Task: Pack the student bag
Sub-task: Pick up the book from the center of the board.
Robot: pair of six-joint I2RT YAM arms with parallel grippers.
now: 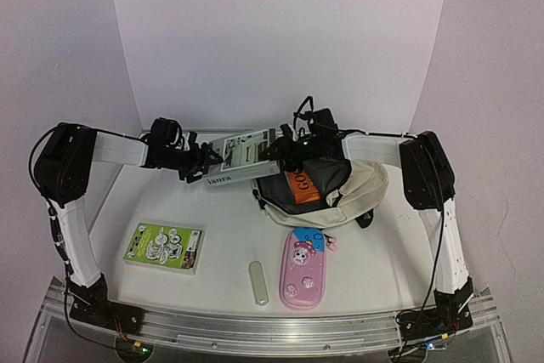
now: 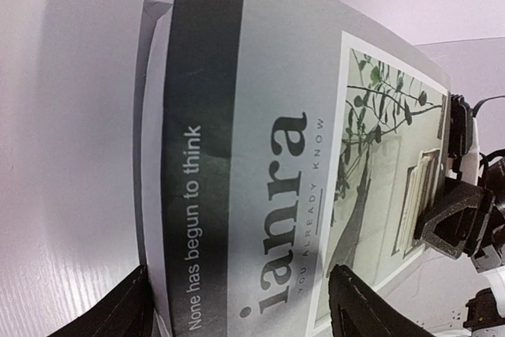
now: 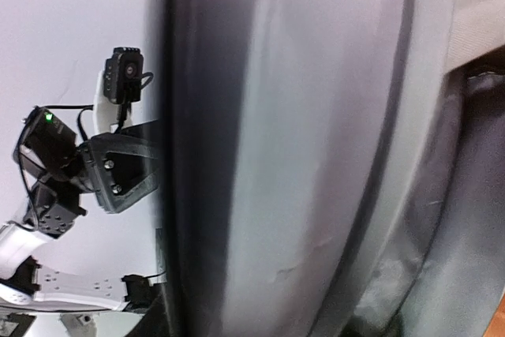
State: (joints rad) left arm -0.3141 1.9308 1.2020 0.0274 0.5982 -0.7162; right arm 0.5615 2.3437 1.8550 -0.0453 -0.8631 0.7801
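A grey book [image 1: 242, 152] titled "ianra" hangs above the table's back, between both grippers. My left gripper [image 1: 204, 166] is shut on its left end; in the left wrist view [image 2: 237, 274] the black fingers [image 2: 355, 305] straddle the book [image 2: 260, 116]. My right gripper [image 1: 283, 152] is closed on the book's right edge, with one finger lying on the cover [image 2: 450, 219]. The book [image 3: 300, 147] fills the middle of the right wrist view and hides that gripper's fingers. The cream student bag [image 1: 361, 180] lies open just right of the book, grey lining [image 3: 465, 195] showing, with an orange book [image 1: 303, 184] inside.
A green book [image 1: 164, 246] lies front left. A pink cartoon pencil case [image 1: 302, 269] and a small white stick [image 1: 259, 282] lie near the front middle. White walls close in the back and sides.
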